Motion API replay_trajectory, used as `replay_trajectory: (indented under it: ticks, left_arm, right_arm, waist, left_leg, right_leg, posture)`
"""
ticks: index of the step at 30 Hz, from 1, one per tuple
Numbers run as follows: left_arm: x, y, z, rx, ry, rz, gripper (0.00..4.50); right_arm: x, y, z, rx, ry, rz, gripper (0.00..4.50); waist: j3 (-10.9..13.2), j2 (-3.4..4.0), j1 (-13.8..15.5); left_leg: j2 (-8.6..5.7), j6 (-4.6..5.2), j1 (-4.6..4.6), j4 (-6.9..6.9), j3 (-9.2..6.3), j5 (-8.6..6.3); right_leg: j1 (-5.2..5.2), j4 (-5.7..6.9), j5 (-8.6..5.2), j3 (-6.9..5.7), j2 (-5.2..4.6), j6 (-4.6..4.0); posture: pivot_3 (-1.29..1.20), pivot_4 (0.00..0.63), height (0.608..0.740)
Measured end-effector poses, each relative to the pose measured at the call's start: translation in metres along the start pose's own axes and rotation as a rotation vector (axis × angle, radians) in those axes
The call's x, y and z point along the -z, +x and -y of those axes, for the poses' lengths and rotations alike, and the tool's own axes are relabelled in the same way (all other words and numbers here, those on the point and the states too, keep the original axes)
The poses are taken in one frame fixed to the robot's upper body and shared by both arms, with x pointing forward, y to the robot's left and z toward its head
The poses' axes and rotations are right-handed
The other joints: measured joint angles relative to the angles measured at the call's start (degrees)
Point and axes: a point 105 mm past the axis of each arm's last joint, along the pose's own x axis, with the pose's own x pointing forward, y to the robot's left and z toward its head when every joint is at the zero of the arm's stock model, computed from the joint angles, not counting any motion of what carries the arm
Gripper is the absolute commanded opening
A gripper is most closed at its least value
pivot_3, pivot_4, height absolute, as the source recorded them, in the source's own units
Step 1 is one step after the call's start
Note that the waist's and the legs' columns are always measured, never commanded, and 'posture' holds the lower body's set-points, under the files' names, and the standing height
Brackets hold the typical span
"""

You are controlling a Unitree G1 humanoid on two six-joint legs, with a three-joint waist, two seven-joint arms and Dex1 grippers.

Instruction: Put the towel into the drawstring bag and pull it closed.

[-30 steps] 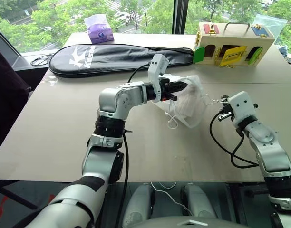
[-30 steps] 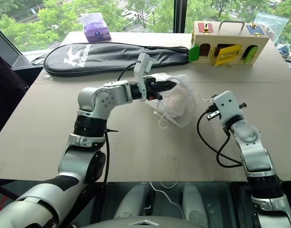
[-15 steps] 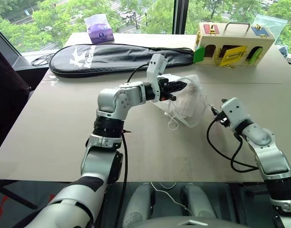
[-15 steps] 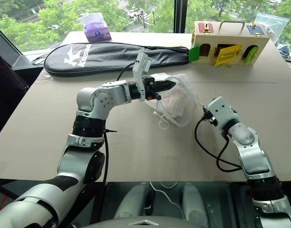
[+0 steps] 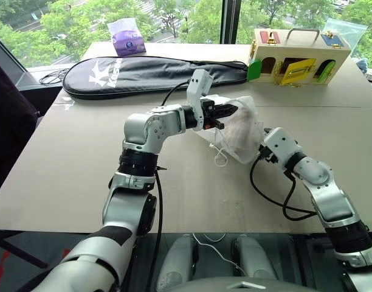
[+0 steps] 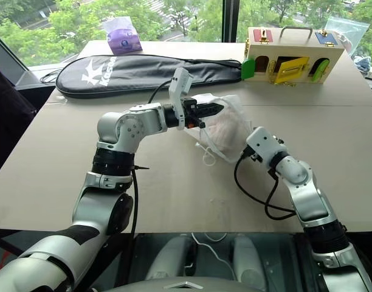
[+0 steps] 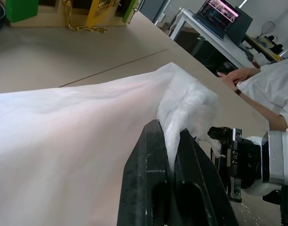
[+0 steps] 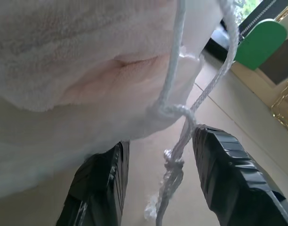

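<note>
Table [image 5: 64, 158]: tan top, carrying everything below.
Racket case [image 5: 143, 72]: long, black, at 11 o'clock from table centre, well apart from the work.
Toy box [image 5: 298, 58]: wooden, coloured doors, at 1 o'clock.
Bag [image 5: 244, 131]: thin white pouch near centre, held up off the table by its rim.
Towel [image 8: 64, 52]: fluffy white, already inside the bag, showing through the fabric.
Cords [image 8: 181, 117]: knotted, hanging between the right fingers [image 8: 228, 169].
Left gripper [image 5: 225, 112]: clamped tight on the bag rim, arm reaching level toward 3 o'clock.
Right gripper [image 6: 247, 152]: half spread, nothing gripped, just at 4 o'clock of the bag, pointing toward 10 o'clock.
Risk: closing beside the knot and catching fabric or air; cause, slack swinging cords.
Risk: rim slipping from the left clamp under a hard pull; likely towel spill.
</note>
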Motion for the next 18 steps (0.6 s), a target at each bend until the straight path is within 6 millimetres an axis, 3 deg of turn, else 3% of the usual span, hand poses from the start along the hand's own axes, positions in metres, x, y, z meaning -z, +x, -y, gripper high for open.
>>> replay_trajectory:
  ticks: [5, 11, 14, 18]
  left_arm:
    - [0.000, 0.000, 0.000, -0.001, 0.000, 0.000, 0.00]
    - [0.000, 0.000, 0.000, -0.002, 0.002, 0.000, 0.00]
    - [-0.002, 0.002, 0.005, 0.036, -0.010, 0.022, 0.87]
    - [-0.010, -0.001, 0.009, 0.081, -0.020, 0.072, 2.83]
  right_arm:
    - [-0.002, -0.001, 0.007, 0.030, -0.003, 0.011, 0.04]
    - [0.006, -0.008, 0.018, 0.066, -0.002, -0.019, 0.04]
    - [0.010, -0.012, 0.030, 0.103, 0.005, -0.040, 0.00]
    - [0.016, -0.018, 0.046, 0.165, 0.027, -0.070, 0.00]
  waist:
    - [0.00, 0.00, 0.02]
    - [0.00, 0.00, 0.03]
    - [0.00, 0.00, 0.05]
    - [0.00, 0.00, -0.01]
  left_leg:
    - [0.00, 0.00, 0.00, 0.00, 0.00, 0.00]
    - [-0.01, 0.00, 0.00, 0.00, 0.01, 0.00]
    - [0.00, 0.00, 0.00, 0.00, 0.01, 0.00]
    - [0.00, 0.00, 0.00, 0.00, 0.01, 0.00]
  right_leg:
    - [0.00, 0.00, 0.00, 0.00, 0.00, 0.00]
    - [0.00, 0.00, 0.00, 0.01, -0.01, 0.00]
    - [0.00, 0.00, 0.00, 0.01, -0.01, 0.00]
    - [0.00, 0.01, 0.00, 0.00, 0.00, 0.00]
  posture:
    - [0.00, 0.150, 0.740]
    - [0.00, 0.150, 0.740]
    - [0.00, 0.150, 0.740]
    - [0.00, 0.150, 0.740]
